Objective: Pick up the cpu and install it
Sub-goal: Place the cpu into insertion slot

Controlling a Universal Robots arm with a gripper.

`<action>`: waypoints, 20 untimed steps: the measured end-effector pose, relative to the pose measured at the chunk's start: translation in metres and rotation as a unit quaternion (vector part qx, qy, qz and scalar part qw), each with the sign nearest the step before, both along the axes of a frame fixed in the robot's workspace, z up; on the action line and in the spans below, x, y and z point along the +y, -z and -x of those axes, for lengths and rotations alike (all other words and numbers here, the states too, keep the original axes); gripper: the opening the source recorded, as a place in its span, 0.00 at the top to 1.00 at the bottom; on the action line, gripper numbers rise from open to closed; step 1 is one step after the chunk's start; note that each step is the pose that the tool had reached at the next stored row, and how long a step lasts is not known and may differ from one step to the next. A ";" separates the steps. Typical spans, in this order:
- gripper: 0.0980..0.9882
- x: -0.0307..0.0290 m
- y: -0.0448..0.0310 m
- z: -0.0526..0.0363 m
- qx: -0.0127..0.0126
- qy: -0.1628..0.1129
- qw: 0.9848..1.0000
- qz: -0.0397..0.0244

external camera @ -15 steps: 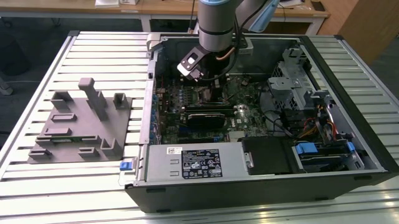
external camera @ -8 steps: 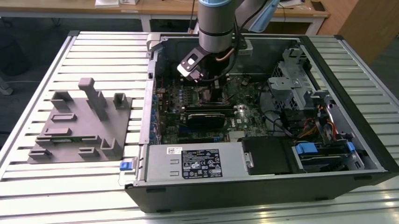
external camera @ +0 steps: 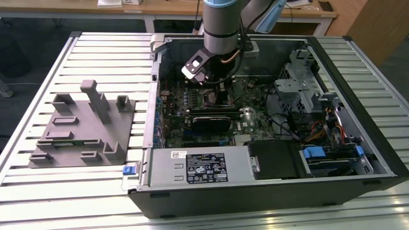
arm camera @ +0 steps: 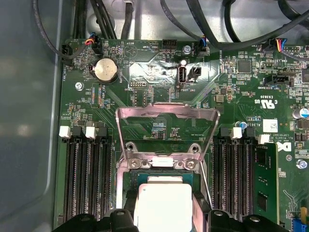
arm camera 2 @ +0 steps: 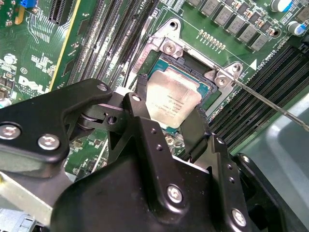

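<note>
Gripper (arm camera 2: pixel 169 110): black two-fingered hand lowered into the open black computer case (external camera: pixel 268 194), fingers closed against opposite edges of the small, flat, square, silvery-topped cpu (arm camera 2: pixel 175 98).
Cpu: directly over the dark metal-rimmed socket frame (arm camera 2: pixel 170 47); seated or just above it, hard to tell.
Socket: mid green motherboard (arm camera: pixel 145 82), its steel load plate (arm camera: pixel 166 116) flipped up.
Case: on the slatted metal table (external camera: pixel 96 194), toward its exterior-view right edge.
</note>
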State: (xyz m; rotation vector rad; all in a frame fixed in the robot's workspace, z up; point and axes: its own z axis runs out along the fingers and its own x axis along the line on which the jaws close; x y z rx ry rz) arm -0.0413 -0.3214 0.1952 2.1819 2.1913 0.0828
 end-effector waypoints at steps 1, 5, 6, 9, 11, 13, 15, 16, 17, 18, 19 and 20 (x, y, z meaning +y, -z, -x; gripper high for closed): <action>0.52 0.0000 0.0000 0.0000 0.000 0.000 1.000 0.000; 0.50 0.0001 0.0002 0.0000 0.000 0.000 1.000 0.000; 0.50 0.0001 0.0002 0.0000 0.000 0.000 1.000 0.000; 0.43 0.0000 0.0001 0.0000 0.000 0.000 1.000 0.000; 0.43 0.0007 0.0002 0.0000 0.000 0.000 1.000 0.000; 0.43 0.0020 0.0003 0.0000 0.000 0.000 1.000 -0.001; 0.43 0.0029 0.0007 0.0000 0.000 0.000 1.000 -0.001; 0.43 0.0031 0.0009 0.0000 0.000 0.000 1.000 -0.002; 0.43 0.0032 0.0010 0.0000 0.000 0.000 1.000 -0.002; 0.43 0.0032 0.0012 0.0000 0.000 0.000 1.000 -0.002; 0.43 0.0033 0.0013 0.0000 0.000 0.001 1.000 -0.002; 0.43 0.0033 0.0013 0.0000 0.000 0.001 1.000 -0.002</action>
